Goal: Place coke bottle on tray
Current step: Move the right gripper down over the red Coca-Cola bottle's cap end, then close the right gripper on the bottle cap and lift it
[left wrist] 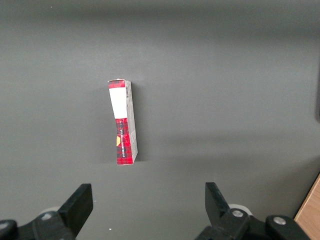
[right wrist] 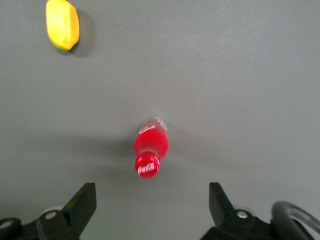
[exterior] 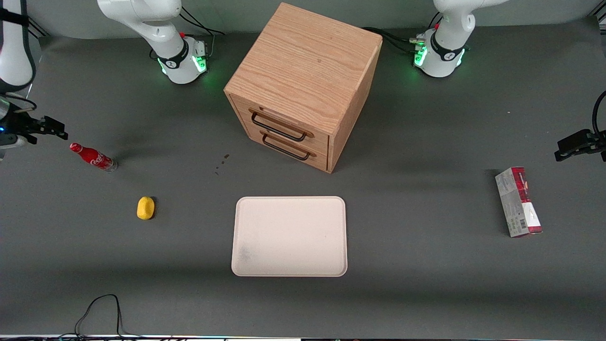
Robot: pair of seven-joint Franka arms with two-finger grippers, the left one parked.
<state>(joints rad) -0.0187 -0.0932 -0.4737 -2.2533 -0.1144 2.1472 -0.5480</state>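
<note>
The coke bottle (exterior: 92, 157) is a small slim red bottle with white script, standing on the dark table toward the working arm's end. In the right wrist view I look down on the coke bottle (right wrist: 150, 147) and its red cap. My right gripper (exterior: 49, 129) hangs above the table close beside the bottle, even farther toward that end. The gripper (right wrist: 150, 196) is open and empty, with the bottle's cap just ahead of the gap between its fingers. The cream tray (exterior: 289, 236) lies flat and bare at the middle of the table, nearer to the front camera than the cabinet.
A yellow lemon-like object (exterior: 146, 208) lies between bottle and tray, also in the right wrist view (right wrist: 62, 24). A wooden two-drawer cabinet (exterior: 303, 85) stands above the tray. A red-and-grey carton (exterior: 518, 201) lies toward the parked arm's end. A black cable (exterior: 99, 312) loops at the front edge.
</note>
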